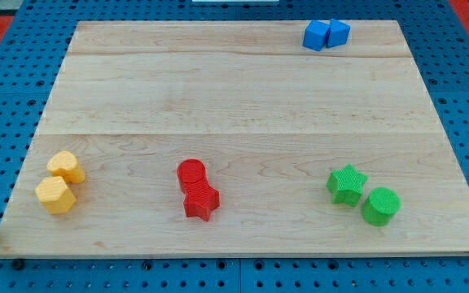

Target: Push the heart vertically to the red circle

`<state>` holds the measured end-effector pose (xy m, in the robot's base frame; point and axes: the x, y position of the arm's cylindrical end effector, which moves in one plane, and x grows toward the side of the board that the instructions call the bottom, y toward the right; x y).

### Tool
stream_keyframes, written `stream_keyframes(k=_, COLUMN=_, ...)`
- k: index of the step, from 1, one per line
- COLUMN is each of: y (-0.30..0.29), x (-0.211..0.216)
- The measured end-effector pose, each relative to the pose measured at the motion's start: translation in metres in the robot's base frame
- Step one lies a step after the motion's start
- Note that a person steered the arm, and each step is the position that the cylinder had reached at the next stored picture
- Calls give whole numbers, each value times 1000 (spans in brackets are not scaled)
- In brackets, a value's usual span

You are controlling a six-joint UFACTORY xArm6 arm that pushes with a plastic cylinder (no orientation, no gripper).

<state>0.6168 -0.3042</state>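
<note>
Sitting near the bench's (243, 98) bottom-left corner, the yellow heart (67, 166) touched a yellow hexagon (55, 195) just below it. The red circle (191, 173) lay by the bottom edge's middle, against a red star (201, 201). Two blue blocks (326, 34) hugged the top edge; a green star (347, 184) and green cylinder (380, 205) sat bottom-right. Neither tip nor jaws showed, so I couldn't tell their state.

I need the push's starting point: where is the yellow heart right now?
The yellow heart sits near the board's left edge toward the view's bottom, touching the yellow hexagon just below it, far left of the red circle.
</note>
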Motion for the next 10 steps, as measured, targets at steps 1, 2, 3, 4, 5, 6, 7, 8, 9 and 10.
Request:
stream_keyframes(k=1, y=40, x=-11)
stream_keyframes(k=2, y=54, x=-51)
stream_keyframes(k=3, y=50, x=-86)
stream_keyframes(k=4, y=53, x=-98)
stream_keyframes(k=5, y=88, x=-107)
stream_keyframes(k=6, y=136, x=-136)
stream_keyframes(k=7, y=183, x=-158)
stream_keyframes(k=8, y=230, x=-159)
stream_keyframes(k=9, y=255, x=-196)
stream_keyframes(k=10, y=255, x=-216)
